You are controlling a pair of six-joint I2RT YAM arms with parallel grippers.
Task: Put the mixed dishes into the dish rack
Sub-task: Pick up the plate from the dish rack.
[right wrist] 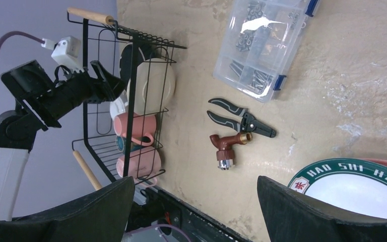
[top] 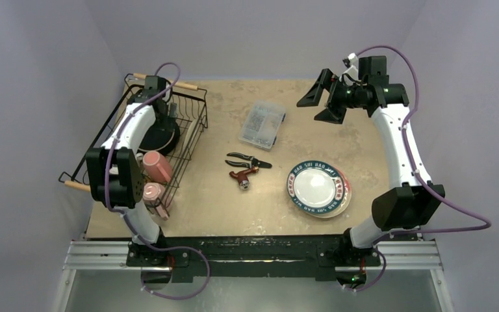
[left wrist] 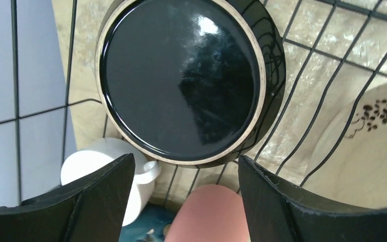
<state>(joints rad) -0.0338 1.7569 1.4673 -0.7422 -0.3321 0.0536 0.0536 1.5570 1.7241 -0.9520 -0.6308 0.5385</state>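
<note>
Top external view: the dish rack (top: 198, 116) sits at the left, with the left arm reaching down into it. The stack of plates (top: 316, 188) lies flat at lower centre-right, well apart from the rack and below the right gripper (top: 322, 99) in the frame, so that arm is nearer. Its jaws stand wide and empty.

Left wrist view: the left gripper (left wrist: 185, 161) is spread fairly wide on nothing. A black bowl (left wrist: 181, 80) stands in the rack just ahead, with a white cup (left wrist: 95, 164) and a pink mug (left wrist: 209, 214) lower down.

Right wrist view: the top plate (right wrist: 352, 194) shows at lower right. Its green rim reads roughly "HAO SHI HAO", beside a red character block. It is round, with no long axis, so I judge a rim pinch is called for.
</note>
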